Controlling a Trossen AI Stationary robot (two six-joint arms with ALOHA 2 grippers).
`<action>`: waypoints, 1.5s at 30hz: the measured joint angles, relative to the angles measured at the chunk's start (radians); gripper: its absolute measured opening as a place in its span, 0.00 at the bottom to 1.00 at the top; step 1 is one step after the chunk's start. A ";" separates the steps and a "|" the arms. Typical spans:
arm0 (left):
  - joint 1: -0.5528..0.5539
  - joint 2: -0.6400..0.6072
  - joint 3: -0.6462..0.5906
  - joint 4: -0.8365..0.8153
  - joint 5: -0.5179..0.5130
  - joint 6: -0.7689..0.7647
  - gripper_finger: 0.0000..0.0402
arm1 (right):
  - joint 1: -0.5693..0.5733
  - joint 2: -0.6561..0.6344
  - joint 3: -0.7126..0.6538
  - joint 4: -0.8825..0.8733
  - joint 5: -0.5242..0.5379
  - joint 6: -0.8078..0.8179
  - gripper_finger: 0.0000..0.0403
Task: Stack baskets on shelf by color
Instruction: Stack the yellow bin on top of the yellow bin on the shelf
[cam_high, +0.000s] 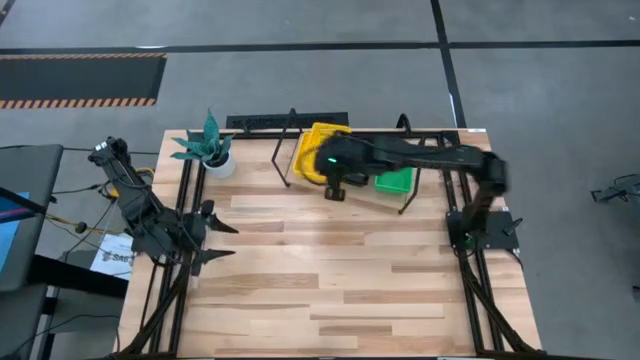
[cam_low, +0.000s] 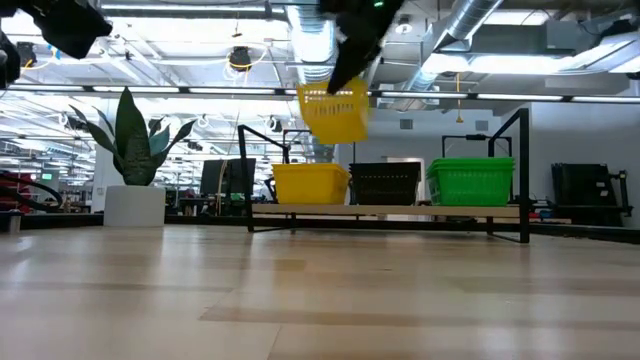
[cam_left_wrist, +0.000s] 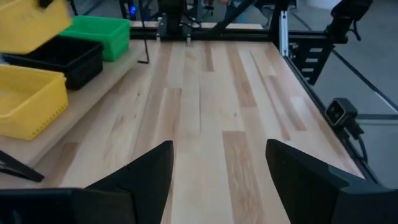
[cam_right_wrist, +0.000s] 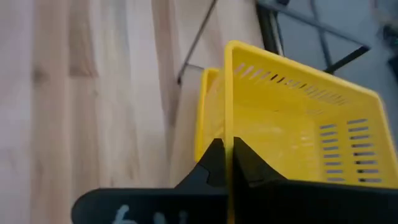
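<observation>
**Yellow basket carried over its own colour's stack**

The bench (cam_high: 330, 280) lay mostly bare, a slatted wooden top. The shelf (cam_low: 400, 211) stood along its 12 o'clock edge on thin wire legs, with a potted plant (cam_high: 212, 150) off at about 10 o'clock.

The right arm reached from its base at 3 o'clock across toward 12, its long dark link stretched over the shelf. That reach suited the job: the yellow pile sat at the shelf's far end from the arm's base. The left arm waited at the 9 o'clock edge, held well up and pointing inward, well apart from the shelf.

On the shelf in the low view sat a yellow stack (cam_low: 310, 184), a black stack (cam_low: 386, 183) and a green stack (cam_low: 470, 181), one colour to each place. How many baskets each held could not be told.

The carried yellow basket (cam_low: 334, 110) hung tilted in the air above the yellow stack, clear of it, apparently so it could be lowered and nested on its match.

The right gripper (cam_right_wrist: 225, 163) had its jaws pinched shut on that basket's rim wall. The left gripper (cam_left_wrist: 219, 180) had its jaws spread wide and held nothing.
</observation>
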 joint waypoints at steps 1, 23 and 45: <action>0.000 -0.012 -0.005 -0.001 -0.004 0.006 0.61 | 0.007 -0.064 -0.091 0.072 0.007 0.006 0.01; 0.021 -0.045 -0.010 0.018 -0.062 0.052 0.61 | -0.107 -0.165 -0.554 0.796 -0.065 -0.059 0.01; 0.038 -0.044 -0.010 0.013 -0.058 0.041 0.61 | -0.118 -0.031 -0.493 0.729 -0.157 -0.102 0.03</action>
